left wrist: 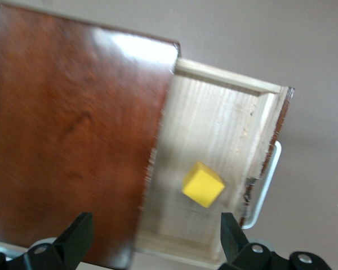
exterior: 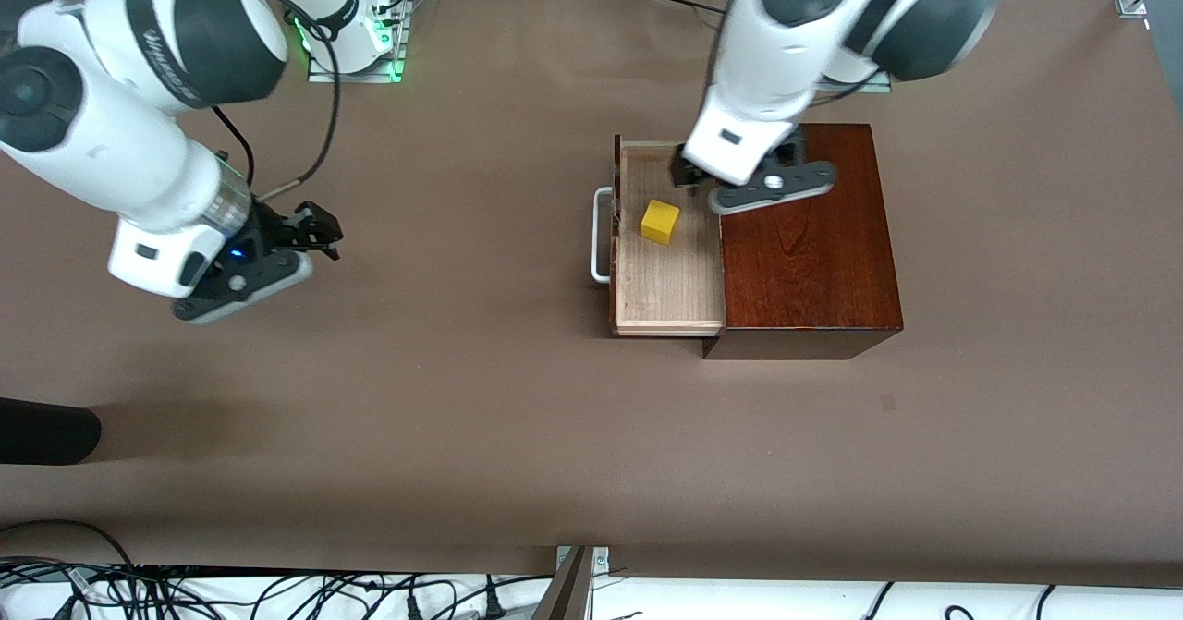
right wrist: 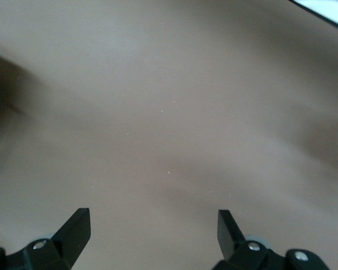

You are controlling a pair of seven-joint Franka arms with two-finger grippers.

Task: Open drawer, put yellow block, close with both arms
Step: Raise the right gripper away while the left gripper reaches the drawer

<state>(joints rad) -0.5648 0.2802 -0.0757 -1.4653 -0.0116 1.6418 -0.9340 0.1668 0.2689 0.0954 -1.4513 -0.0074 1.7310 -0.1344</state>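
Light: even, bright, from overhead
Shadows: soft, beside the box [exterior: 811, 232] on the desk [exterior: 481, 398]
Glare: white sheen on box top in left wrist view
Blur: both wrist views soft; left arm [exterior: 795, 38] smeared

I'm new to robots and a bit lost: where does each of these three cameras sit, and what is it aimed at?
Front view: high across the table, facing both arms; left end effector over the open drawer.
Left wrist view: looks down past its open fingers at the yellow block, shared with the front view.
Right wrist view: bare table, open fingers.
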